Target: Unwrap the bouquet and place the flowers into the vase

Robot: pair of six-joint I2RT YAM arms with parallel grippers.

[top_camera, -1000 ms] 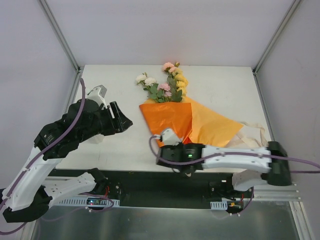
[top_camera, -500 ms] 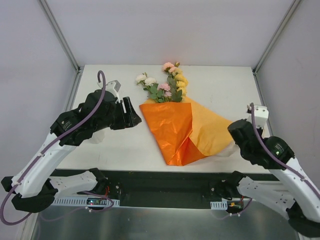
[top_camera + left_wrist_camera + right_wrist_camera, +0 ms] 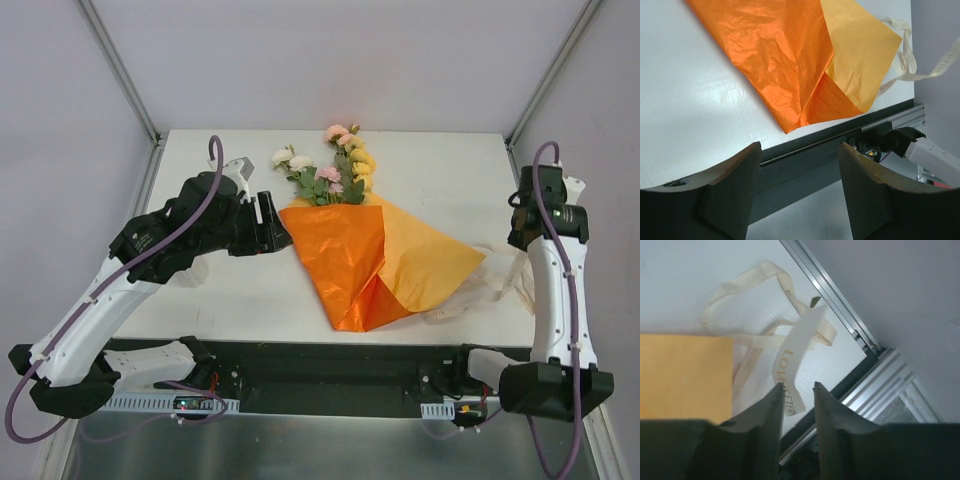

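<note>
Above the white table (image 3: 235,292), left gripper (image 3: 800,147) gapes empty; right gripper (image 3: 797,387) straddles the ribbon (image 3: 801,340), grip unclear.

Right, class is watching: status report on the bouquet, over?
Left gripper open, empty. Right gripper: ribbon between its fingers, grip unclear. Bouquet untied, paper around flowers.

**Glossy paper, matt table**

Ahead of the jaws of the left gripper (image 3: 799,147) lies orange paper (image 3: 780,55), shiny and crinkled; its paler sheet (image 3: 860,50) looks matt and smooth. The table (image 3: 685,125) under it is white, matt, finely ribbed. Both fingers (image 3: 725,200) are dark, matt plastic. Between the jaws of the right gripper (image 3: 797,387) hangs a cream ribbon (image 3: 805,337), woven-looking cloth with printed letters. Beyond it runs a bare metal rail (image 3: 880,377), dull silver.
</note>
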